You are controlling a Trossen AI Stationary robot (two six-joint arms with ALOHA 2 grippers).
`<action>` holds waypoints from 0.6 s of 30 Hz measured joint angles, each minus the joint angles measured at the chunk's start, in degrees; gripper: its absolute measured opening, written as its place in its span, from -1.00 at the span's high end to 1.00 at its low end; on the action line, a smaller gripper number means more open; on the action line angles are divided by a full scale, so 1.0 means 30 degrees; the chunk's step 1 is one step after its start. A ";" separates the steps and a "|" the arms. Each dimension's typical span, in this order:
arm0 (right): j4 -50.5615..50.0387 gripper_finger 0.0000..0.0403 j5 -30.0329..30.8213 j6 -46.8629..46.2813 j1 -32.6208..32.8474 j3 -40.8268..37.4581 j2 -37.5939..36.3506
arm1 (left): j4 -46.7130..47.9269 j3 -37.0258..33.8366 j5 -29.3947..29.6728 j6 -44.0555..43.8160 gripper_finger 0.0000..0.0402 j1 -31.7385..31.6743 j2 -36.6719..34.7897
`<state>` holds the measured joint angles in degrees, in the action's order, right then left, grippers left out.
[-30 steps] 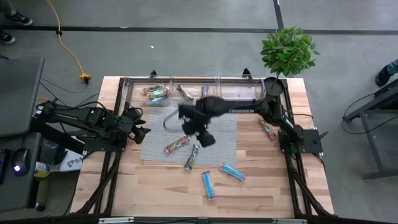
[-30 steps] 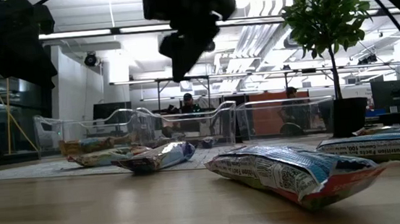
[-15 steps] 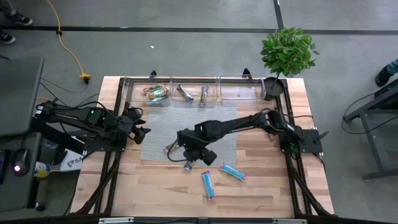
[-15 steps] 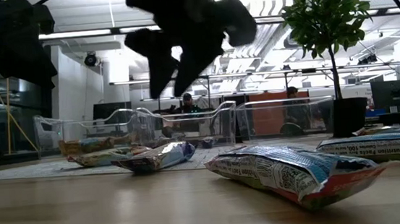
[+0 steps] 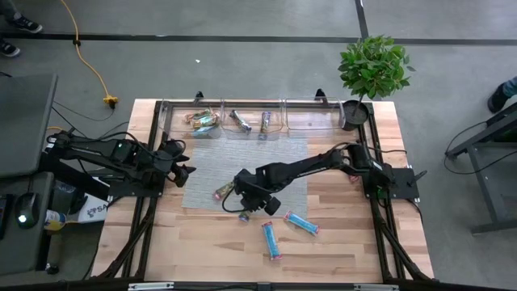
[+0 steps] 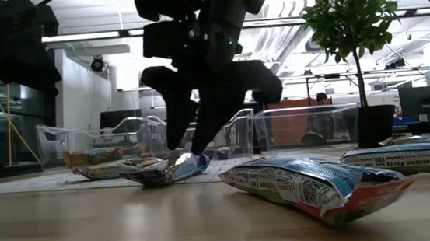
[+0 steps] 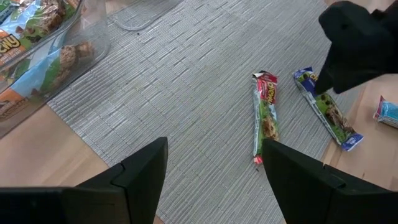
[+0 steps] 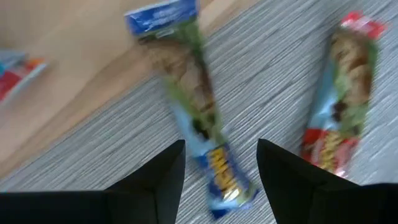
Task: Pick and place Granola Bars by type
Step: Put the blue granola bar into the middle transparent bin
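- While poised low over the blue-green bar (image 8: 199,130) at the grey mat (image 5: 202,166) edge, right hand (image 5: 252,206) spread, nothing pinched yet.
- Bar directly under and ahead, long axis running between the fingers (image 8: 155,180), one end off the mat onto the wood surface (image 5: 347,242).
- Red-green bar (image 7: 265,112) just beside it.
- Left hand (image 5: 179,172) parked at the mat's left edge, spread, empty, farther off.

Readable text: in the low view, light blue bar wrapper (image 6: 405,156) at right edge reads "Nutrition Facts" and "100". Nearer blue bar wrapper (image 6: 315,188) carries fine print, illegible. Other wrappers: part of "Chewy" legible in the left wrist view, other print too blurred.
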<state>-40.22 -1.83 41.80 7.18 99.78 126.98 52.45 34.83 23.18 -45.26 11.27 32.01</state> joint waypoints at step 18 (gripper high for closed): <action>0.1361 0.09 -0.0853 -0.0278 -0.0026 -0.0813 0.0000 | 0.0007 0.0000 -0.0007 -0.0006 -0.28 0.0003 -0.0004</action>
<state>-36.14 -4.39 40.97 7.10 97.34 126.98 52.47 34.83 23.16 -45.28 11.28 32.00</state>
